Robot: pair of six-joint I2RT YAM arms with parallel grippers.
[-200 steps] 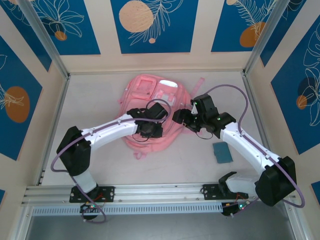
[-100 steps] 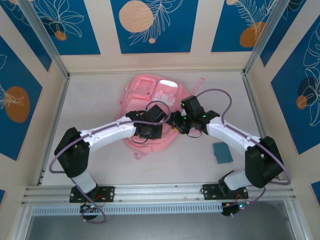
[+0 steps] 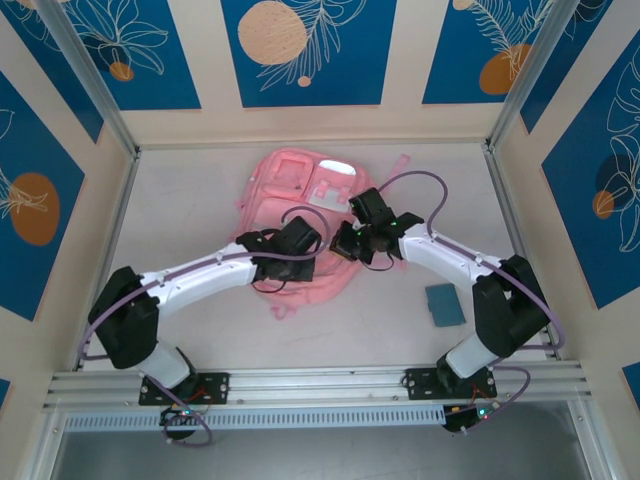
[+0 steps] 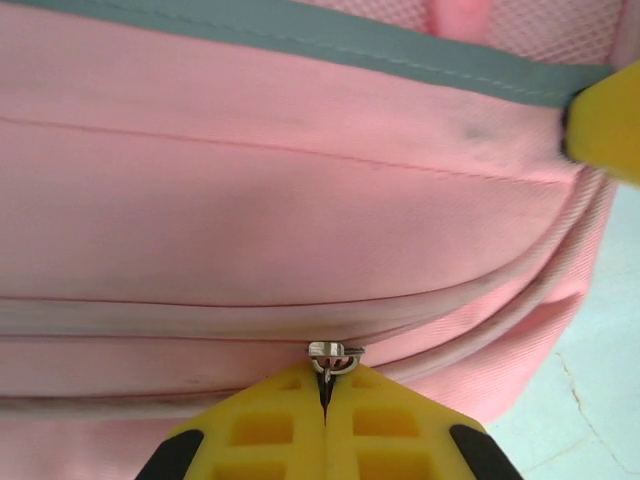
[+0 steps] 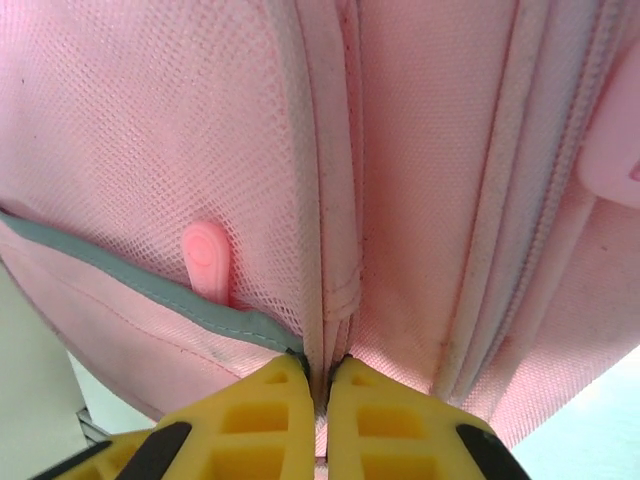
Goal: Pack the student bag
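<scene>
Bag: the pink bag (image 3: 300,185) is lying flat on the table (image 3: 180,220), around the middle and toward the far edge, with one strap reaching out toward the far right.
Left hand: my left gripper (image 4: 325,400) is pressing its yellow fingers tight together on the small metal zipper pull (image 4: 333,352), at the bag's near edge.
Right hand: my right gripper (image 5: 320,385) is pinching narrow on a seam fold of the bag, on the bag's right side, just beside a mesh pocket with grey trim (image 5: 150,285).
Pocket detail: a pink tab (image 5: 207,260) is sticking up inside that mesh pocket, just above the trim.
Hands together: my two hands are working close to each other over the near half of the bag, my arms bending in from the near left and near right corners.
Other thing: a flat teal item (image 3: 444,303) is lying near the right edge, apart from the bag, beside my right arm.
Open room: bare tabletop is showing along the left edge, along the near edge below the bag, and in the far right corner.
</scene>
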